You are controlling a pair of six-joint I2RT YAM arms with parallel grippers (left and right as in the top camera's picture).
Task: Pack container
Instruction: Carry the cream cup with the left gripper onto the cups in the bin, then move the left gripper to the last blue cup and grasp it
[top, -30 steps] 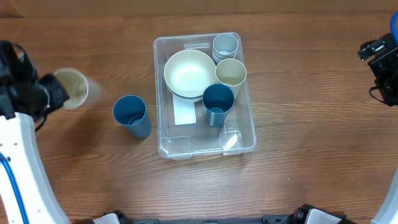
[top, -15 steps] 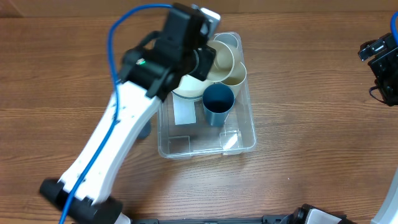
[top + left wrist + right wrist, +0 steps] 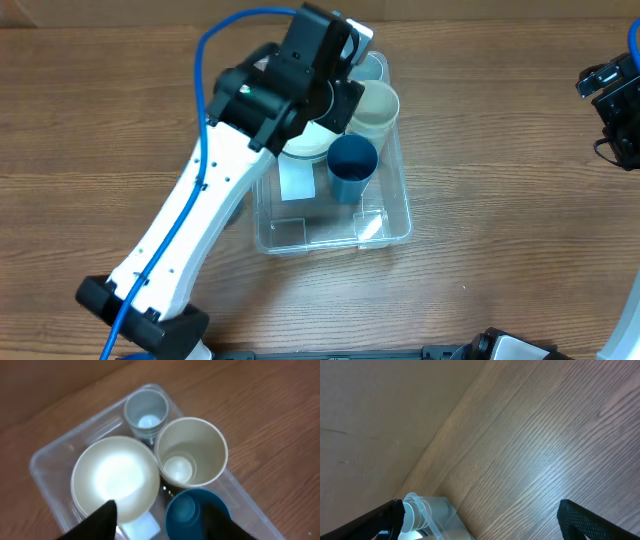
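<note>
As I look across the wooden table (image 3: 500,260), the container (image 3: 300,233) sits near its middle: one clear plastic rectangular bin with rounded corners, long side running away from the robot.

Contents, counted:
- One cream bowl (image 3: 115,482), in the far half against the left wall.
- Two cream cups, one inside the other, upright, just beside the bowl on its right.
- One stack of small grey-blue cups (image 3: 146,412), upright in the far right corner, just beyond the cream cups.
- One dark blue cup (image 3: 192,512), upright, just on the near side of the cream cups.
- One white label (image 3: 296,184) on the bin's bottom, its far end hidden under the bowl.

Arms, two:
- The white left arm (image 3: 200,210) reaches slantwise over the bin's far half. The left gripper (image 3: 160,522) hangs above the bowl and cups, both fingers spread wide, nothing between them.
- The right gripper (image 3: 480,520) is out by the table's right edge, well apart from the container. Its two fingers (image 3: 582,515) are spread wide over bare wood, holding nothing.
</note>
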